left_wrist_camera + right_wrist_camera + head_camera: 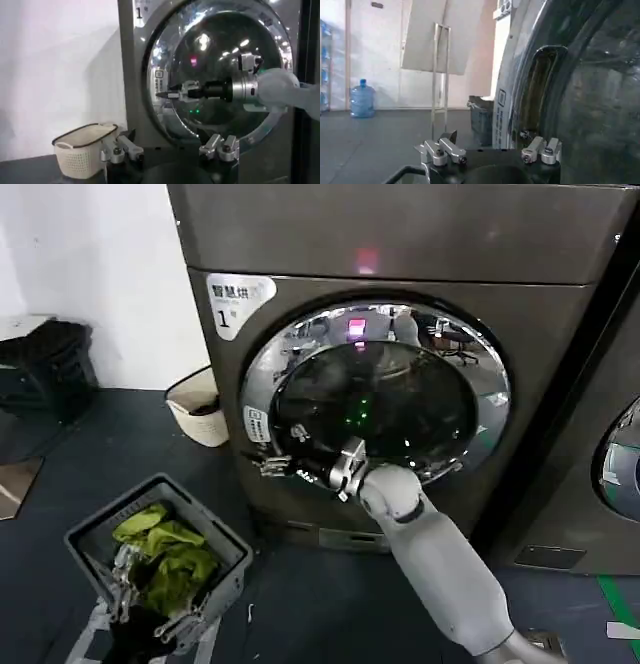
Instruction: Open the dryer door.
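The dryer (400, 234) carries a white "1" sticker (235, 299) and a pink light (367, 259). Its dryer door (375, 399), chrome rim around dark glass, lies flat against the front. My right gripper (268, 464) is at the rim's lower left edge, open, with nothing between its fingers. From the left wrist view it (162, 94) points along the door (220, 65). In the right wrist view, one side of the right gripper (492, 150) sits just below the door's handle recess (545, 85). My left gripper (170, 147) hangs open and empty, low on the left (155, 604), above the crate.
A grey crate (95, 529) of green clothes stands on the floor at front left. A white woven basket (200, 409) sits beside the dryer's left corner. A neighbouring machine (610, 454) stands close on the right. A dark bin (45, 369) is at far left.
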### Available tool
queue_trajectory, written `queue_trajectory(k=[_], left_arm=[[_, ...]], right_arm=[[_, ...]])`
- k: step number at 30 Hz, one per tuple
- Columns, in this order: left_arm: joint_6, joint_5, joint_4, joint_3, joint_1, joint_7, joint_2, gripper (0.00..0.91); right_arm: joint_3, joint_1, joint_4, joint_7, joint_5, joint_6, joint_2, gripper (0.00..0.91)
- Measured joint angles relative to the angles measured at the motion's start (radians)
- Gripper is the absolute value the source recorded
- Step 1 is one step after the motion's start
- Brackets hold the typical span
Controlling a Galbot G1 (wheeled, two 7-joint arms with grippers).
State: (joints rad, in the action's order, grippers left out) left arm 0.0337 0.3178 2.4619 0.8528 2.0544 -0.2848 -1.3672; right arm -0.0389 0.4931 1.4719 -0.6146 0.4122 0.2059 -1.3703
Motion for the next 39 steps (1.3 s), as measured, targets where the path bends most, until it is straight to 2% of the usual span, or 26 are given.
queue_trajectory(k=[10, 20, 29, 34, 39], left_arm=[[-0.098, 0.110, -0.065, 0.062, -0.083, -0.058, 0.059, 0.907], [-0.155, 0.279, -0.233, 0.122, -0.243, -0.121, 0.214, 0.907], [-0.225, 0.425, -0.368, 0.118, -0.398, -0.123, 0.344, 0.907], [-0.197, 0.467, -0.443, 0.095, -0.483, -0.190, 0.408, 0.907], [-0.178, 0.546, -0.527, 0.057, -0.557, -0.311, 0.483, 0.907]], right_arm=[[0.003, 0.020, 0.038, -0.112, 0.008, 0.003, 0.031, 0.907], [0.042, 0.084, 0.120, -0.296, 0.027, 0.028, 0.087, 0.907], [0.107, 0.167, 0.199, -0.472, 0.027, 0.038, 0.136, 0.907], [0.144, 0.223, 0.241, -0.559, 0.027, 0.035, 0.161, 0.907], [0.204, 0.289, 0.294, -0.649, 0.025, 0.032, 0.193, 0.907]])
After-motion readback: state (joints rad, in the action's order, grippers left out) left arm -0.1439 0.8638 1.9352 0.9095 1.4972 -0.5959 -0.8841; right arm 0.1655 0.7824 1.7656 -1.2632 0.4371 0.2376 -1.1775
